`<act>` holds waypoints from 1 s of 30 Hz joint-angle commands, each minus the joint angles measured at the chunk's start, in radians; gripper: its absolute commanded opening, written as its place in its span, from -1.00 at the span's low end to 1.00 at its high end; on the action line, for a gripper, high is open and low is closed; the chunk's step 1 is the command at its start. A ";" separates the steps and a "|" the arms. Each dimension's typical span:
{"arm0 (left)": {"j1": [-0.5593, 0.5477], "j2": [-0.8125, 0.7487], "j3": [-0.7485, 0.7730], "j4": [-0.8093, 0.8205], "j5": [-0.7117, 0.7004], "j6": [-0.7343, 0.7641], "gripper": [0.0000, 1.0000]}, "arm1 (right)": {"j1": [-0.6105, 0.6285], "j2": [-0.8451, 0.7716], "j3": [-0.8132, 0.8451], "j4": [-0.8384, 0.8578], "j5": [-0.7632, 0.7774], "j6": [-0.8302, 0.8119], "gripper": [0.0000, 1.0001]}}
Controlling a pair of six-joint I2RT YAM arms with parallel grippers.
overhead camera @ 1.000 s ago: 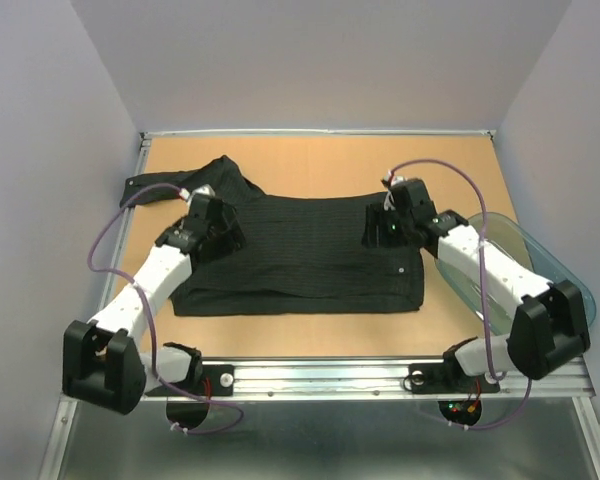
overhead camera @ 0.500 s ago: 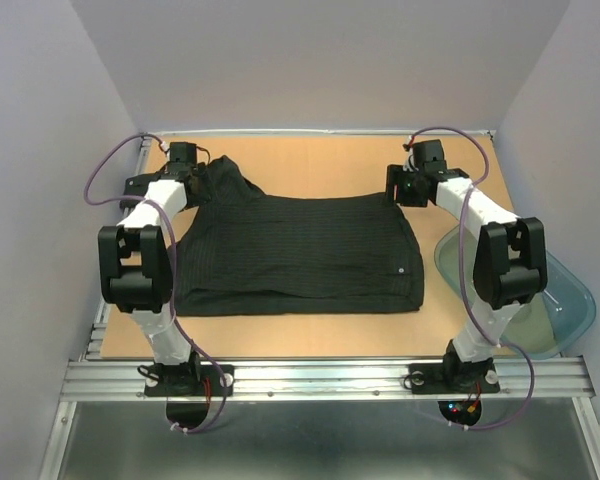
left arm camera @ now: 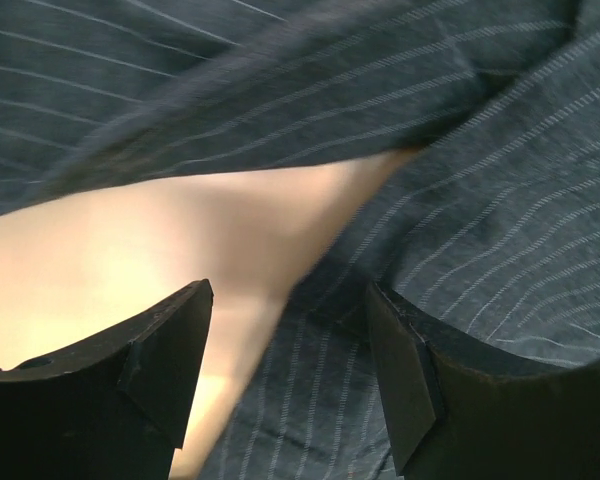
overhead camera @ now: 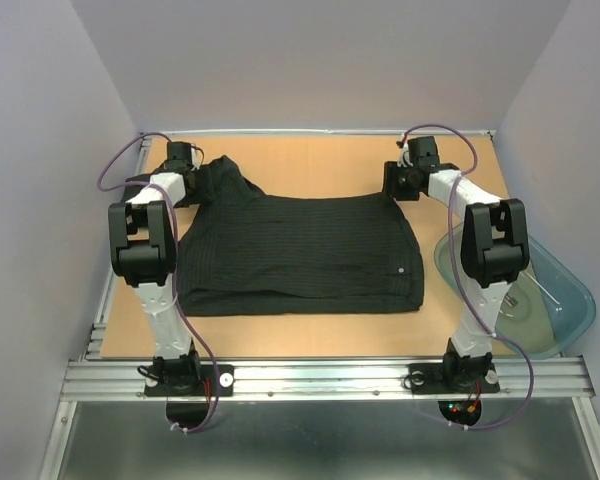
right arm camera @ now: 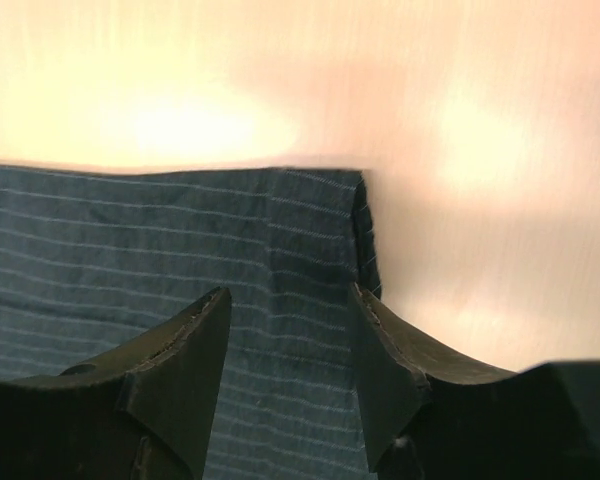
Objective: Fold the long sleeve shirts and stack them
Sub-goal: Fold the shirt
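1. A tan desk (overhead camera: pixel 310 160) is walled by pale grey panels (overhead camera: pixel 330 60), with a bluish tub (overhead camera: pixel 570 300) at the right.
2. The black pinstriped shirt (overhead camera: pixel 300 255) lies folded mid-desk.
3. The left gripper (left arm camera: pixel 285 360) and right gripper (right arm camera: pixel 285 350) hang parted over its far corners, holding nothing.

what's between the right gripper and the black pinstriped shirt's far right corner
Nothing visible: the right gripper sits open directly over a corner of the black pinstriped cloth shirt, tan table beyond.

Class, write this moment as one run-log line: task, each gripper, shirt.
task: fold shirt | left gripper: open, over far-left cloth | right gripper: open, over far-right corner | shirt: on table, not gripped
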 commanded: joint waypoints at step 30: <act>0.013 -0.155 -0.141 0.224 0.140 0.040 0.47 | -0.014 0.192 0.156 0.041 -0.041 -0.253 -0.88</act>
